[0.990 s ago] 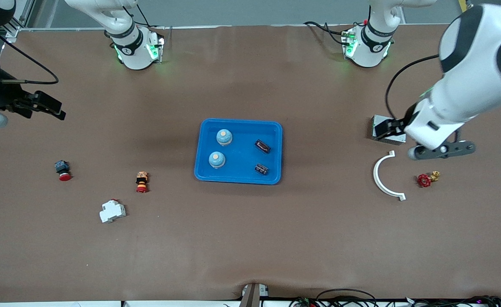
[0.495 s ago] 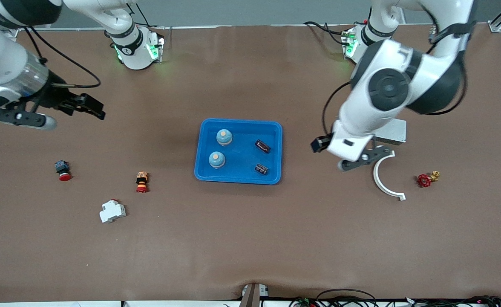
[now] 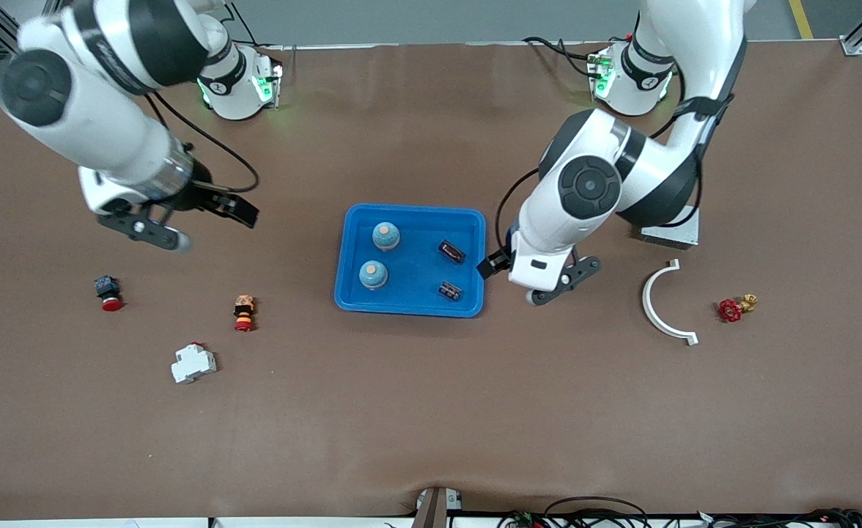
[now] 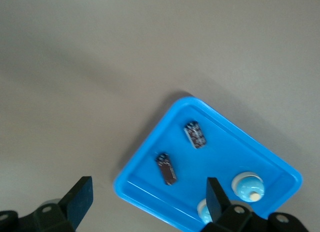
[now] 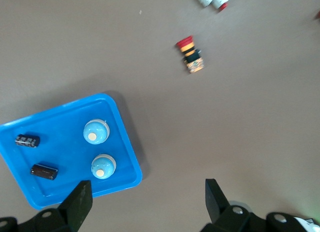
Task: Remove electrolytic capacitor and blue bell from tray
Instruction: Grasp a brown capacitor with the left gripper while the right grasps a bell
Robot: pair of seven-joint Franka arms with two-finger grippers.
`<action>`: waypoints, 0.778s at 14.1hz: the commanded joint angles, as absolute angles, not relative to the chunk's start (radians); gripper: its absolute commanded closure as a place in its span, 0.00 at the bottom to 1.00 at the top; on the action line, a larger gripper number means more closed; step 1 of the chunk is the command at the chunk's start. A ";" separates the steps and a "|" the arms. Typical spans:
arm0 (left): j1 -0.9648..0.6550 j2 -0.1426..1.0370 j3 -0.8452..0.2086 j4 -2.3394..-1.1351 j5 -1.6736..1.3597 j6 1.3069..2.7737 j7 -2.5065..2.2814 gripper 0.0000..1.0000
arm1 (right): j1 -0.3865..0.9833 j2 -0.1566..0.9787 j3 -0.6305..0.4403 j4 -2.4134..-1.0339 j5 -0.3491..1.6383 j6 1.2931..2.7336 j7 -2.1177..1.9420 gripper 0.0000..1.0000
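Note:
A blue tray sits mid-table holding two light-blue bells and two dark capacitors. My left gripper hangs open and empty over the tray's edge toward the left arm's end. Its wrist view shows the tray, both capacitors and both bells. My right gripper is open and empty over bare table, off the tray's other end. The right wrist view shows the tray, the bells and the capacitors.
Toward the right arm's end lie a red-capped button, an orange and red button and a white breaker. Toward the left arm's end are a white curved piece, a red valve and a grey box, partly hidden by the left arm.
Both arms have swung in from the table's ends toward the tray, the left one crossing over the grey box. Both grippers stayed open. Nothing in the tray moved.

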State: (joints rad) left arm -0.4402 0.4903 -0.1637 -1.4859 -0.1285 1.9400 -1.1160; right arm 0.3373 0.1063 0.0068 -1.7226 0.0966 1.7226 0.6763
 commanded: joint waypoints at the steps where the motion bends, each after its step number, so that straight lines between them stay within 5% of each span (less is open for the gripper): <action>1: -0.489 0.558 -0.164 -1.471 -0.156 2.023 -1.242 0.03 | 0.415 0.251 -0.005 -1.623 0.103 1.723 0.699 0.00; 11: -0.604 0.647 -0.153 -1.675 0.003 2.276 -1.612 0.27 | 0.518 0.439 -0.005 -1.572 0.094 1.750 0.689 0.00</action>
